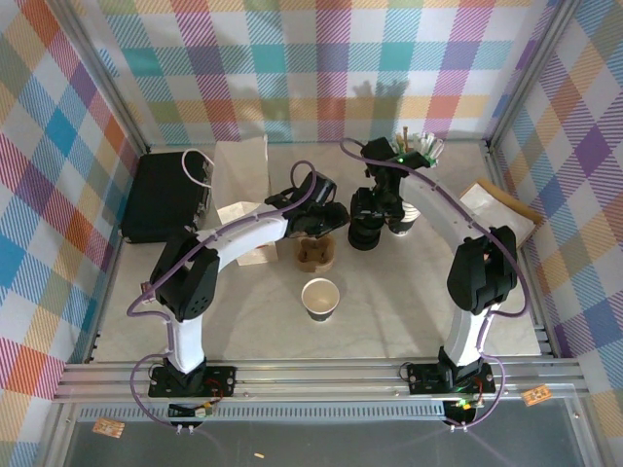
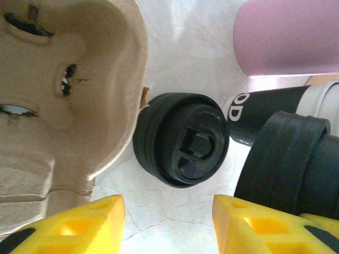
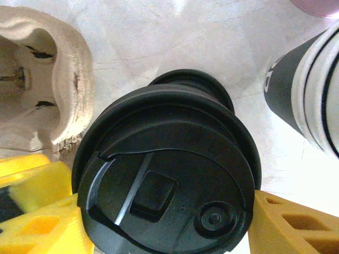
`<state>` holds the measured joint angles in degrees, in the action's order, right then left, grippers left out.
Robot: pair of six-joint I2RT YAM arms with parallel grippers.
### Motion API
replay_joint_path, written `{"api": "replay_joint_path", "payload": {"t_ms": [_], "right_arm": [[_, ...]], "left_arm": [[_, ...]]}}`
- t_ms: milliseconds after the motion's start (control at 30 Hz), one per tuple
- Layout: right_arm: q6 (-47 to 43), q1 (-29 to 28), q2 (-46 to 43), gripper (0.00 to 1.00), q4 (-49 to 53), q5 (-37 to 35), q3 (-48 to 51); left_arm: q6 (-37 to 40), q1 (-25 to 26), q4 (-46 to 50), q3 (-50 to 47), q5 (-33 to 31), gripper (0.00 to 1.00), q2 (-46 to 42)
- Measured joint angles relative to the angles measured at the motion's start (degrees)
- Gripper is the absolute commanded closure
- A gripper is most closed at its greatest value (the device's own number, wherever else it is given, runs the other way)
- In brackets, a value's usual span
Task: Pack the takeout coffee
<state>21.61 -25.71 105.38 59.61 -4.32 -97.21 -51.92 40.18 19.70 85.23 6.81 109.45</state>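
Note:
My right gripper (image 3: 159, 211) is shut on a black plastic lid (image 3: 164, 174), its yellow fingers (image 3: 37, 211) against the lid's sides. It holds the lid just above a stack of black lids (image 2: 183, 140) on the table. My left gripper (image 2: 168, 211) is open with nothing between its fingers, close to the left of that stack (image 1: 365, 233). A lidless paper cup (image 1: 320, 297) stands upright nearer the arm bases. A takeout coffee with its lid on is out of view. A brown pulp cup carrier (image 1: 314, 255) lies between the cup and the grippers.
A stack of black-and-white cups (image 2: 265, 108) lies right of the lids, with a pink object (image 2: 286, 37) beyond. A black box (image 1: 165, 195) and a white paper bag (image 1: 241, 161) sit at the back left. A brown bag (image 1: 506, 204) is at the right, a stirrer holder (image 1: 414, 146) behind.

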Motion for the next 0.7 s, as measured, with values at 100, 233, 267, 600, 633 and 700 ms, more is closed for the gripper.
{"api": "replay_joint_path", "payload": {"t_ms": [100,233,267,600,633,700], "right_arm": [[0.0,0.5,0.7,0.47,0.4,0.8,-1.0],[0.0,1.2,2.2,0.47,0.7,2.1,-1.9],[0.0,1.4,2.5,0.48,0.7,2.2,-2.0],[0.3,3.0,3.2,0.48,0.9,4.3,-2.3],[0.3,3.1,3.2,0.48,0.9,4.5,-2.3],[0.3,3.4,3.2,0.48,0.9,4.8,-2.3]], "left_arm": [[-0.8,0.0,-0.5,0.0,0.7,0.51,0.0],[-1.7,-0.3,-1.5,-0.7,1.3,0.51,0.0],[-1.9,-0.3,-1.9,-1.0,1.4,0.51,0.0],[-6.4,-0.4,-6.5,-3.0,3.5,0.48,0.0],[-6.9,-0.4,-6.9,-3.2,3.8,0.48,0.0],[-7.6,-0.5,-7.8,-3.6,4.3,0.48,0.0]]}}
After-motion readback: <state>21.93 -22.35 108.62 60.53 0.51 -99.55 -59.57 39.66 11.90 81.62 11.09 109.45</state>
